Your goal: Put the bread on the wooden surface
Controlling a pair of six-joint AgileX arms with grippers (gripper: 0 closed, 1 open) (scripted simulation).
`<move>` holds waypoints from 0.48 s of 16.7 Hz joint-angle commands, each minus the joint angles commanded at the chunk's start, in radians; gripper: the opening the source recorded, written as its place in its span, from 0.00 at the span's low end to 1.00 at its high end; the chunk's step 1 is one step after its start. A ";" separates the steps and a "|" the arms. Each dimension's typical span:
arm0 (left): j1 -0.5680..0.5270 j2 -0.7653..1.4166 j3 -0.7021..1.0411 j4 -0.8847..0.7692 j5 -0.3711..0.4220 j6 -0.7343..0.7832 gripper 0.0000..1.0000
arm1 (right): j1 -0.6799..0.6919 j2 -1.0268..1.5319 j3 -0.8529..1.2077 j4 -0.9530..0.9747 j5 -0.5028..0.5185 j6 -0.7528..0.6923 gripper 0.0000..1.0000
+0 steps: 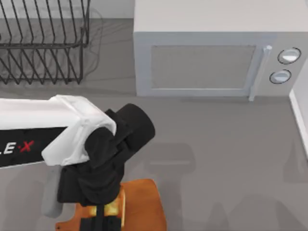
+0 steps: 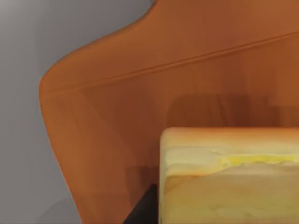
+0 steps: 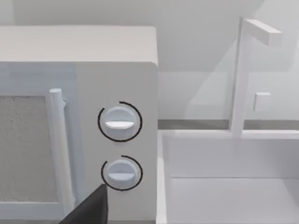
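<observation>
1. Your left arm reaches in from the top view's left edge and bends down over the wooden surface (image 1: 144, 202), which lies at the near edge of the grey countertop (image 1: 216, 154).
2. The left gripper (image 1: 107, 211) hangs directly above the board, dark fingers pointing down, with the bread (image 1: 111, 208) showing golden-yellow between them.
3. In the left wrist view the bread (image 2: 229, 177) sits close to the lens, pale crust on top, with the wooden surface (image 2: 121, 102) right behind it. One dark fingertip (image 2: 145, 207) presses against its side, so the fingers are closed narrowly around it.
4. Whether the bread touches the board or hangs just above it, you cannot tell.
5. The right wrist view faces the microwave (image 3: 79, 93) with its two dials and a white sink (image 3: 224, 177) beside it. A dark finger (image 3: 91, 210) of the right gripper pokes in at the edge; how wide it stands, you cannot tell.
6. A wire dish rack (image 1: 43, 43) stands at the far left.
</observation>
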State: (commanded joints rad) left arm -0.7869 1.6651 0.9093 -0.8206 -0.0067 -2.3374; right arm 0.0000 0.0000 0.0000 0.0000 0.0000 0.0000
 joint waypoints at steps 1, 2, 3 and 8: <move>0.000 0.000 0.000 0.000 0.000 0.000 0.15 | 0.000 0.000 0.000 0.000 0.000 0.000 1.00; 0.000 0.000 0.000 0.000 0.000 0.000 0.23 | 0.000 0.000 0.000 0.000 0.000 0.000 1.00; 0.000 0.000 0.000 0.000 0.000 0.000 0.30 | 0.000 0.000 0.000 0.000 0.000 0.000 1.00; 0.000 0.000 0.000 0.000 0.000 0.000 0.68 | 0.000 0.000 0.000 0.000 0.000 0.000 1.00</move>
State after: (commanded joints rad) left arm -0.7869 1.6651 0.9093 -0.8206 -0.0067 -2.3374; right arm 0.0000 0.0000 0.0000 0.0000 0.0000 0.0000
